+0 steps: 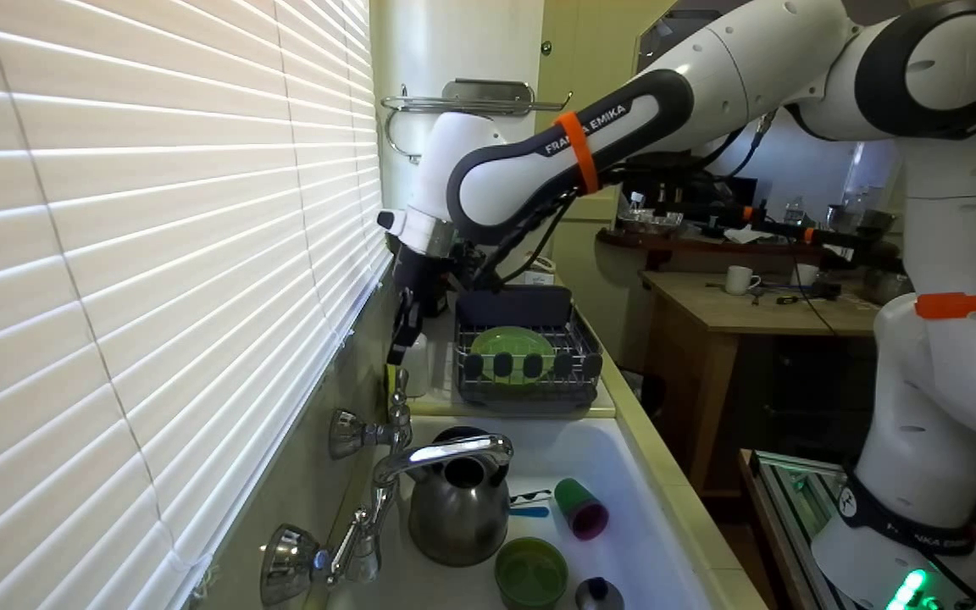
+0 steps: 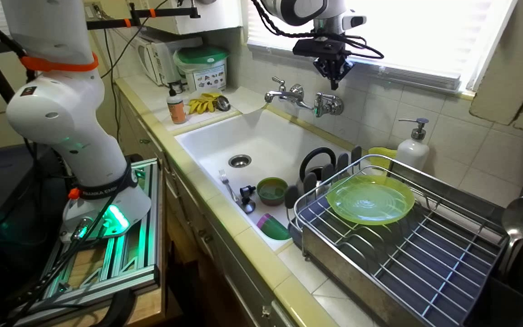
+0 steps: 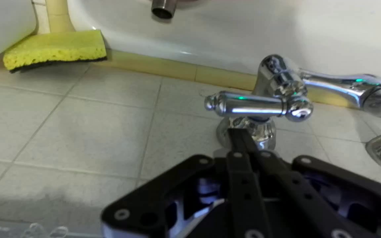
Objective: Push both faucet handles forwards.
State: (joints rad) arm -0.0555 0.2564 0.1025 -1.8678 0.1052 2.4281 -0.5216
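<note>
- The near faucet handle point(image 3: 251, 105) and the far faucet handle point(image 1: 346, 547), both chrome levers, flank a curved spout point(image 1: 446, 454): the near one on the side toward the dish rack point(image 2: 347, 274), the far one on the opposite side.
- A Robotiq gripper point(image 3: 239, 131) hangs by the near faucet handle, rack side of the spout, its fingers pressed into one narrow tip with nothing seen between them; whether it touches the lever, the views do not settle.
- Trouble could start low: a tip dropped too far would likely wedge on the chrome wall flange point(image 2: 335, 105), rack side of the spout, loading the fixed mount instead of the lever.
- Polished, rounded metal may let so slim a tip skid off, especially in an off-center push.
- The route to the far faucet handle would pass the spout; too low a sweep risks clipping it.
- Behind the spout stands a tiled wall point(image 3: 111, 132), with window blinds point(image 1: 158, 254) above; the robot's wrist point(image 1: 429, 233) appears close to them in an exterior view, leaving scant room to back up.
- Before the spout, the white sink basin point(image 3: 227, 43) offers open room for a forward push; away from the spout, the wall runs open toward a yellow sponge point(image 3: 58, 48).
</note>
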